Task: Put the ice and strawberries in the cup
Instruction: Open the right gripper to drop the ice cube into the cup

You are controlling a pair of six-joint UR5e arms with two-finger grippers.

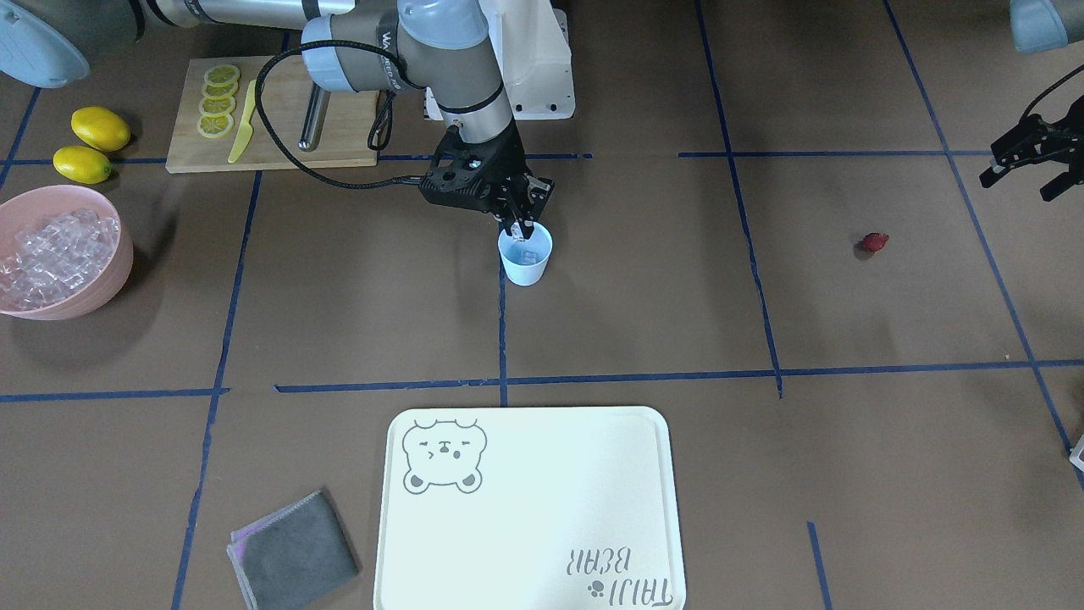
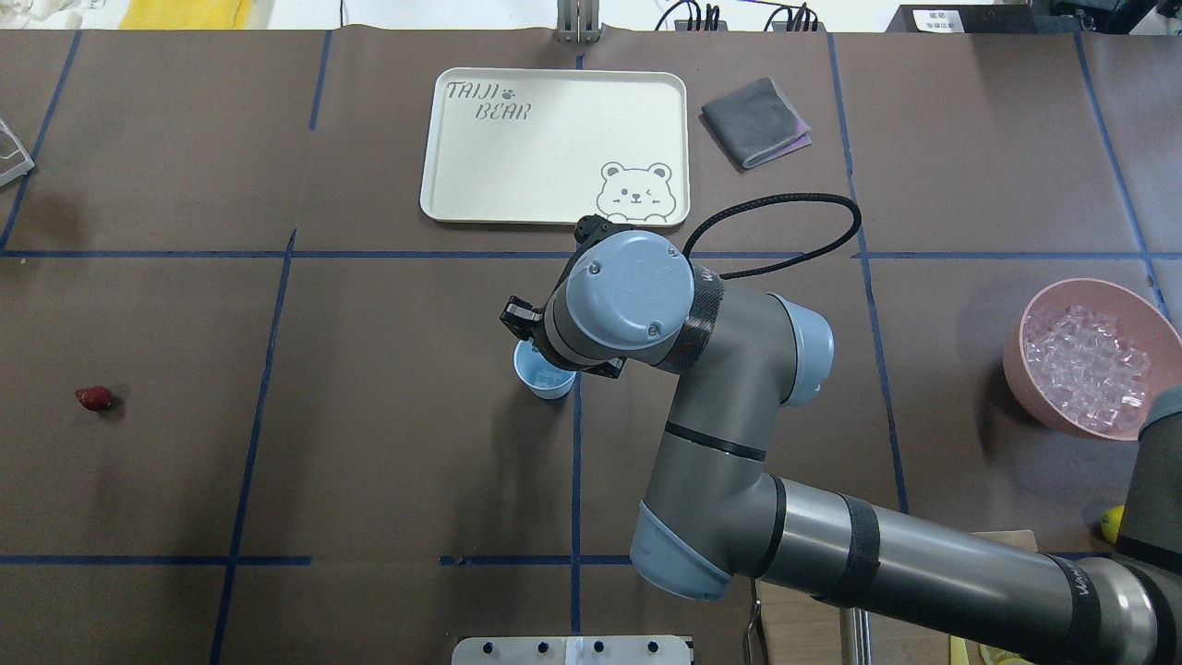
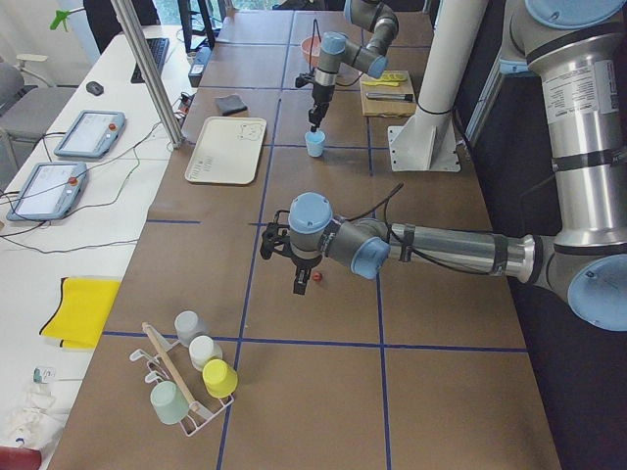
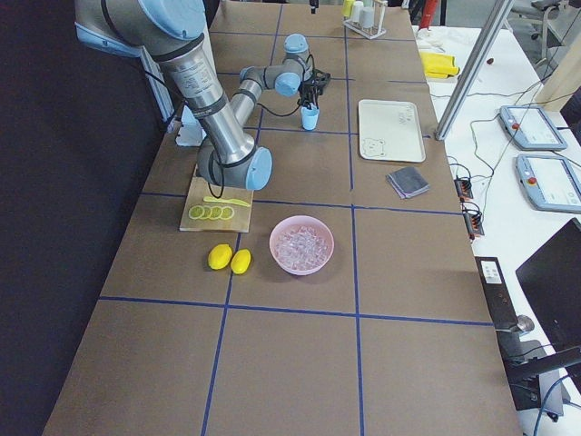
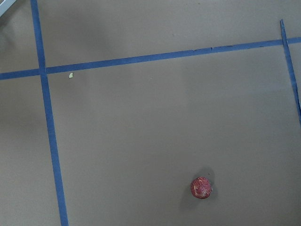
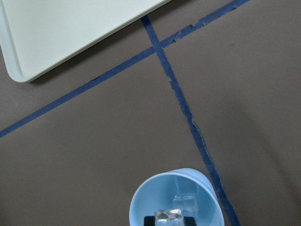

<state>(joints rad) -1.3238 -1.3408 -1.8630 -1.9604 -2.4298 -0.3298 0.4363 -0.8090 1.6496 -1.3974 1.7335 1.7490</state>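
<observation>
**Right wrist-mounted view: one cube pinched low over the cup, and the drop is where it could go astray**

Risk first. The right gripper (image 1: 518, 227) hangs right over the cup (image 1: 525, 254), nearer the rim on the robot's side than the middle of the mouth. If the cube is let go from there it may clip that rim and skip out onto the table. The cup looks light and stands free, so a fingertip brushing the wall on the way up could tip or shove it. A slick cube might also cling to one pad and fall late, outside the cup.

The right gripper's jaws are narrow, pinched on a single clear ice cube (image 6: 168, 216) just above the mouth. A second cube (image 6: 186, 203) lies inside the cup below it.

The strawberry (image 1: 875, 242) lies on bare table well apart from the cup, on the robot's left. It looks round enough to roll if nudged. The left gripper (image 1: 1025, 182) hovers near the berry without touching it, jaws spread wide and empty.

The pink bowl (image 1: 118, 254) holding the rest of the ice sits well apart from the cup, on the robot's right
</observation>
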